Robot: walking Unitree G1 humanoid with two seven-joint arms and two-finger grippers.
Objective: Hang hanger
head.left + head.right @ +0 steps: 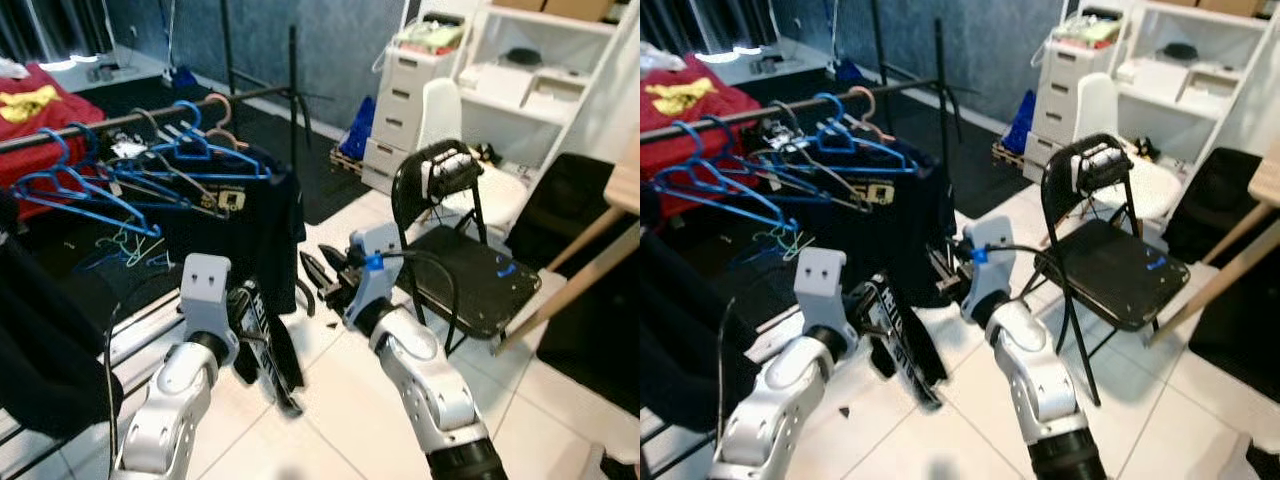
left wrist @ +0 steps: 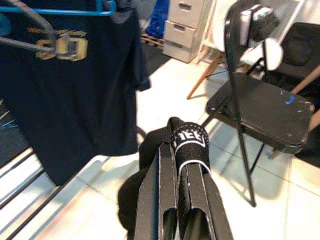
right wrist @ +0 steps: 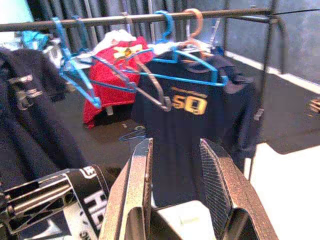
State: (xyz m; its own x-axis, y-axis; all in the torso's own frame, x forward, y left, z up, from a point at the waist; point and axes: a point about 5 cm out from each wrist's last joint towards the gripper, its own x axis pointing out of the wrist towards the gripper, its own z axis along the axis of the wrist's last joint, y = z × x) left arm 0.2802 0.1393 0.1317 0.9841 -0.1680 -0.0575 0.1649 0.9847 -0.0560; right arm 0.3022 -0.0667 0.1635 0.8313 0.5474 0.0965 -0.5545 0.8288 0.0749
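A black rail [image 1: 110,122] runs across the left with several blue hangers [image 1: 80,185] and a tan one [image 1: 222,103] on it. A navy T-shirt with gold print [image 1: 250,230] hangs from a blue hanger at the rail's right end. My left gripper [image 1: 262,335] is low, in front of the shirt, shut on a black cloth band with white lettering [image 2: 190,137] that droops toward the floor. No hanger can be made out in that cloth. My right gripper [image 1: 318,275] is just right of it, open and empty, its fingers [image 3: 142,165] pointing at the rack.
A black folding chair [image 1: 470,280] stands close on the right, with white drawers [image 1: 405,110] and shelves behind it. A wooden table leg [image 1: 590,270] slants at far right. Loose hangers [image 1: 120,250] lie on the dark mat under the rail. A red cloth [image 1: 40,110] lies behind.
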